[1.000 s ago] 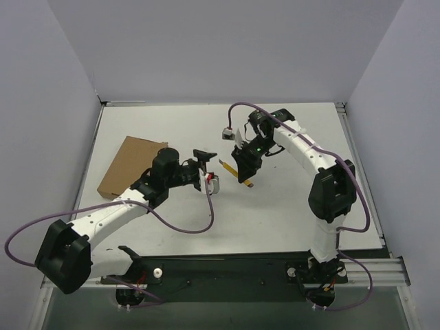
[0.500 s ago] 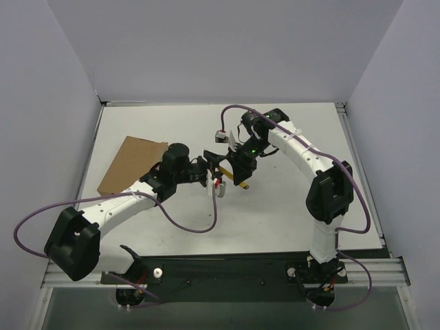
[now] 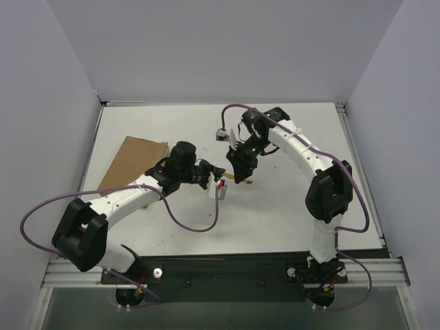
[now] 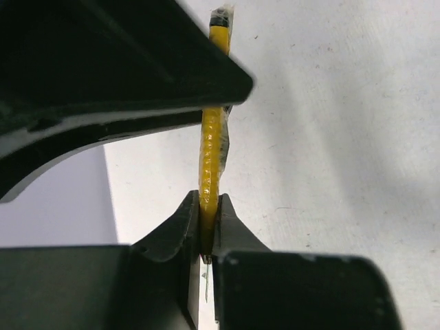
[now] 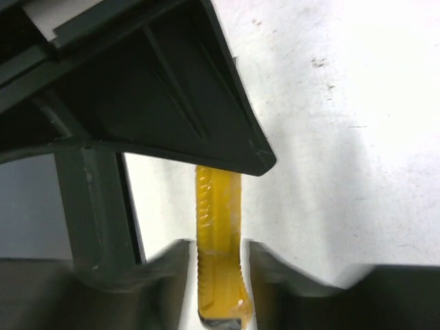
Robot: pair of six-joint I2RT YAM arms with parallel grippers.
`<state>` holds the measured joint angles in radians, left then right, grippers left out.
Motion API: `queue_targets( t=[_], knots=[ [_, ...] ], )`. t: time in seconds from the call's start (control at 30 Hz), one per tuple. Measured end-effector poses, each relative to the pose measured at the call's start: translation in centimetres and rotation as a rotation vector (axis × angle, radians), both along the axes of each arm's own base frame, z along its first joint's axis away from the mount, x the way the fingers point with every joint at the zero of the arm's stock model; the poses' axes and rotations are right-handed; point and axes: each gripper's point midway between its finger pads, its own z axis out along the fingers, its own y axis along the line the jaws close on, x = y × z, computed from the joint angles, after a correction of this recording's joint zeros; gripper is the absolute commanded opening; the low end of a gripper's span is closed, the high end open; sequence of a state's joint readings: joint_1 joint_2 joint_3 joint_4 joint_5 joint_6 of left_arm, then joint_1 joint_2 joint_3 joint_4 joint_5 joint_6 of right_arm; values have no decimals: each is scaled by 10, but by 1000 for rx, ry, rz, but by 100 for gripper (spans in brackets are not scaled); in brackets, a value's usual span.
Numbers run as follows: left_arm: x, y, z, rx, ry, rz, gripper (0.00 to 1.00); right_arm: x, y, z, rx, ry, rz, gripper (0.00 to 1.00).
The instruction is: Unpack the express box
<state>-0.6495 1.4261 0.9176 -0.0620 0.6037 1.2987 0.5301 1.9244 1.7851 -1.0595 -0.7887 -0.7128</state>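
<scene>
express box (image 3: 130,161): no words are showing on it — just plain brown card.
yellow tool (image 4: 211,158): no letters or numbers are showing on it.

express box (image 3: 130,165): brown cardboard, matt, plain.
tool handle (image 4: 212,158): yellow plastic, glossy, ribbed along one edge.
fingers (image 4: 172,234): black plastic, matt, smooth.
surface (image 3: 275,213): white, matt, faintly scuffed and speckled.
arm shells (image 3: 302,151): white plastic, slight sheen.
</scene>
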Motion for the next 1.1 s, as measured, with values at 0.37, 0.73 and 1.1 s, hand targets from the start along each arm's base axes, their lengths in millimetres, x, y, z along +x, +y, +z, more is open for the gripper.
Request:
queue_targets(
  t=[0.37, 0.73, 1.1],
  knots=[
    [56, 25, 93, -395, 570, 313, 0, 120, -62, 90, 271, -184, -520, 87],
    [36, -6, 90, -539, 1223, 202, 0, 98, -33, 162, 497, -283, -420, 73],
    [26, -11, 104, -540, 1322, 146, 0, 96, -12, 149, 523, -170, -405, 56]
  ],
)
